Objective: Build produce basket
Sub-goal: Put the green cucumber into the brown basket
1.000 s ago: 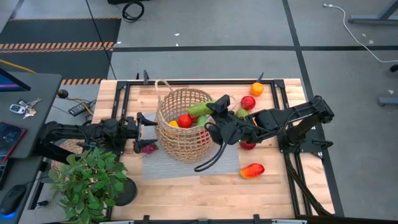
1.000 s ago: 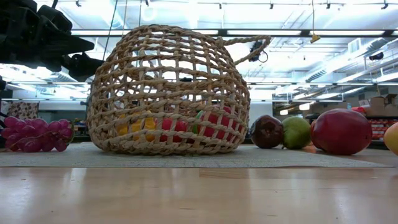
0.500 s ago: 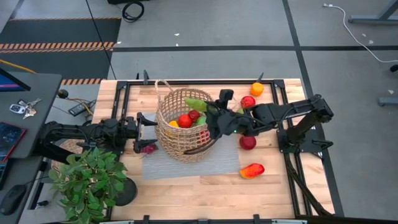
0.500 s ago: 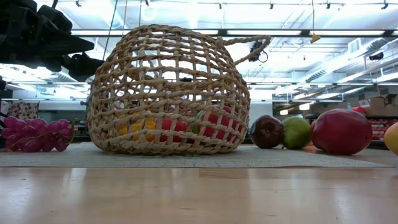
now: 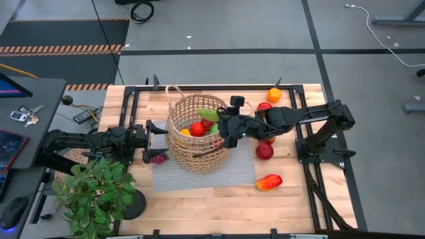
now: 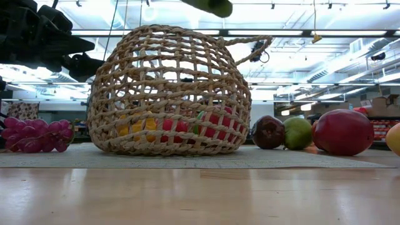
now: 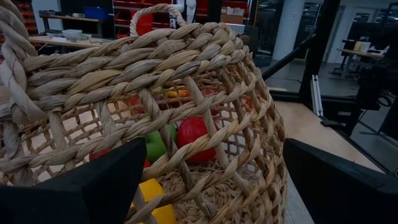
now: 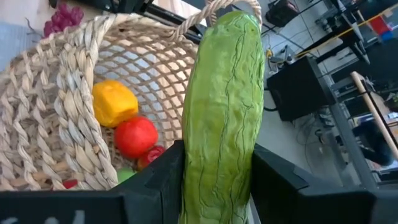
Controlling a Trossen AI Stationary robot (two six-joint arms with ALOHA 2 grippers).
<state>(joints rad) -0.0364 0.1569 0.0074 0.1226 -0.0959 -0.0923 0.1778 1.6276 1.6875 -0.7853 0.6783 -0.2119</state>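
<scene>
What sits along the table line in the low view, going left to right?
Purple grapes → basket → dark-red fruit → green fruit → large red fruit → a yellow piece cut off at the right edge.

In the low view only the tip of the cucumber [image 6: 209, 5] shows, cut off by the top edge, and the right gripper's jaws holding it lie out of frame. In the right wrist view, the cucumber's lower end [image 8: 219, 205] runs past the bottom edge between those jaws. Below and ahead of them, the basket [image 5: 196, 133] wall screens only part of the produce [image 6: 177, 127] inside. The left gripper [image 5: 151, 141] shows only as dark shapes beside the basket.
</scene>
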